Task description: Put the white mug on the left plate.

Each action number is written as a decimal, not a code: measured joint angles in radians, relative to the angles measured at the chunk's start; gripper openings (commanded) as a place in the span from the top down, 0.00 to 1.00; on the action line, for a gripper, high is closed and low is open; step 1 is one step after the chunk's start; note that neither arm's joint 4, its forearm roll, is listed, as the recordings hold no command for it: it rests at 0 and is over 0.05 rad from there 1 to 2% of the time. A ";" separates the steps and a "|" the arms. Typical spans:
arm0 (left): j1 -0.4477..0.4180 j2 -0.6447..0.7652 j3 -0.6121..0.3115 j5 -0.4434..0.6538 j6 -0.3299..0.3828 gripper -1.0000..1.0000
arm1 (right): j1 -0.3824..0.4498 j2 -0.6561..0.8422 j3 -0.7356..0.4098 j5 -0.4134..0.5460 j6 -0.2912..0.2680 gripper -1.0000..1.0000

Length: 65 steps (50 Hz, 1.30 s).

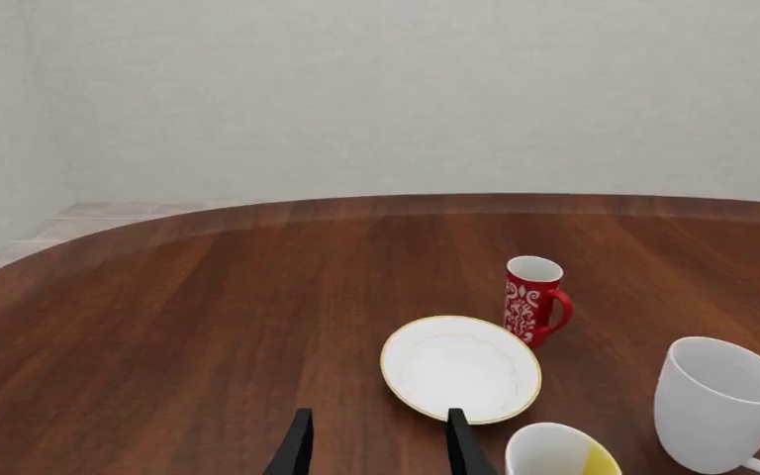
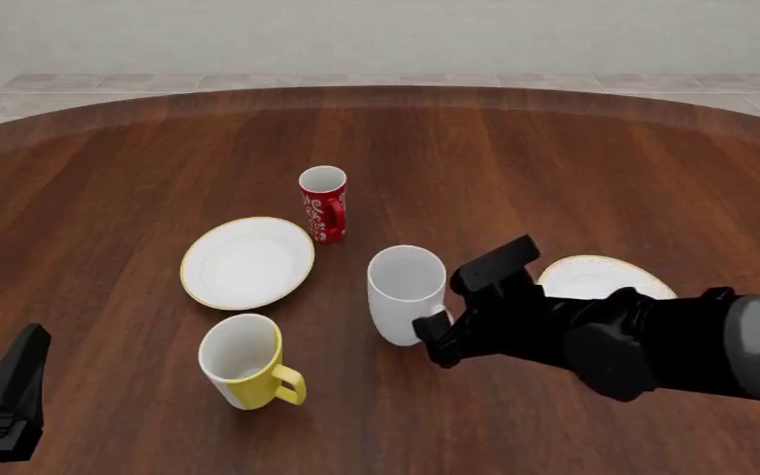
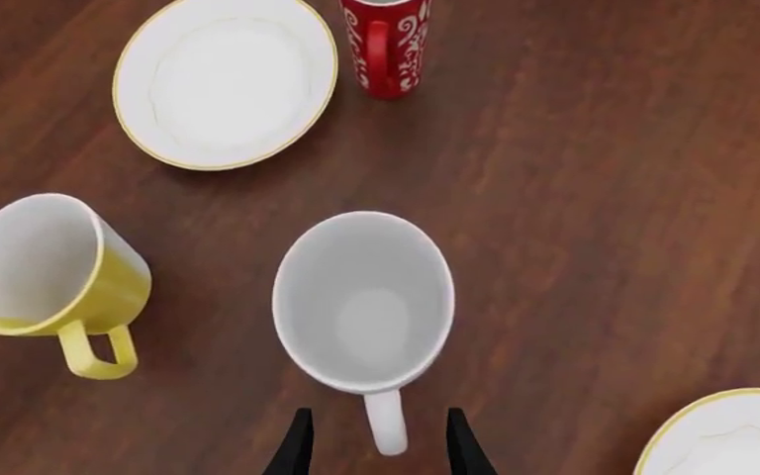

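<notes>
- Right wrist view shows your right gripper [image 3: 369, 445] with its two dark fingers spread, the loop handle [image 3: 384, 423] of the white mug [image 3: 364, 302] lying in the gap between them. Nothing is clamped yet.
- White mug location: upright on the wooden table [image 2: 552, 168], near the middle. It stands just right of the left plate [image 2: 248, 262] and apart from it, with a strip of bare wood between.
- Left gripper [image 1: 377, 450]: fingers parted, holding nothing, parked at the near left corner in the front view. It plays no part in this step, in my judgement.
- Neighbours to note: the yellow mug [image 2: 245, 361] sits near and left of the white mug; the red patterned mug [image 2: 324, 203] stands at the far right edge of the left plate; a second plate [image 2: 612, 277] lies to the right, partly hidden behind your arm.
- Recommended action: advance a little so the fingers straddle the handle fully, keep it centred, then close firmly. A grip on the handle's tip alone could let the mug swing.
- Once held, lift straight up until the base clears the plate rim, then carry left.
- Hazard: the route passes between the red mug and the yellow mug. Keep the mug upright and aim for the plate's centre, not its right edge.
</notes>
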 measured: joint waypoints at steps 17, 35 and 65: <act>0.000 0.000 0.000 0.000 0.000 0.00 | 0.004 0.025 0.000 -0.014 0.009 0.00; 0.000 0.000 0.000 0.000 0.000 0.00 | 0.002 0.040 0.010 -0.027 0.021 0.00; 0.000 0.000 0.000 0.000 0.000 0.00 | 0.000 0.048 0.011 -0.030 0.007 1.00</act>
